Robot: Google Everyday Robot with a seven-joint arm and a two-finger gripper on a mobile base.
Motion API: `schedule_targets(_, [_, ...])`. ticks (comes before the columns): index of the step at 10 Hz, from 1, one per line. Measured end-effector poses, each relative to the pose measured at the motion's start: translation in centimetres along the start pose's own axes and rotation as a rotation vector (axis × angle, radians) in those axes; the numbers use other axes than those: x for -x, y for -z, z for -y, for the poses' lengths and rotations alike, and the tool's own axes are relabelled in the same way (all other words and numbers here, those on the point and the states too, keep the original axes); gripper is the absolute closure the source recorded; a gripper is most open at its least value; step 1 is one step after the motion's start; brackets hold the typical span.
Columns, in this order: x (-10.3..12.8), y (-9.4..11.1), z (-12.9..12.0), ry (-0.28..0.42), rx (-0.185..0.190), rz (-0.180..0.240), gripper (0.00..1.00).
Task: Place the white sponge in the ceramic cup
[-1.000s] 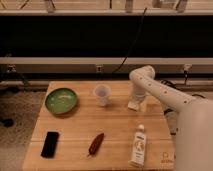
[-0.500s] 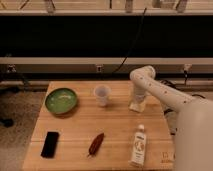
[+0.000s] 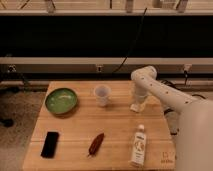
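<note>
Warm, even light is spread over the table (image 3: 116, 131); behind the gripper (image 3: 137, 105), low at its right rear, deep darkness is seen.

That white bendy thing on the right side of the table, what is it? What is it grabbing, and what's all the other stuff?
That is a robot arm. The one picture looks down on a wooden table from above. At the arm's tip is the gripper, a hand with two fingers. It reaches down at the table's right side, and its fingers are shut on the white sponge, a small pale block resting on the wood. The job is to put it in the ceramic cup, the little whitish cup to its left in the picture. Also there: a green bowl at the left, a flat black thing in front of it, a reddish-brown thing in the front middle, and a white bottle lying at the front right.
</note>
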Motion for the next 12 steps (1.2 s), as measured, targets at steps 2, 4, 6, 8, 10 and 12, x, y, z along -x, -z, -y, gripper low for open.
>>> schedule_targets(2, [0.0,0.7,-0.4,-0.006,0.002,0.003,0.99])
schedule_targets(4, [0.2,2.0,-0.5,-0.002,0.003,0.0,0.99])
schedule_targets(6, [0.1,4.5,-0.7,0.005,0.005,-0.011,0.99])
schedule_targets(8, [0.4,6.6,-0.8,0.018,0.003,-0.018,0.87])
schedule_targets(10, [0.7,6.8,-1.0,0.028,0.006,-0.017,0.72])
schedule_targets(12, [1.5,7.2,-0.1,0.054,0.001,-0.032,0.48])
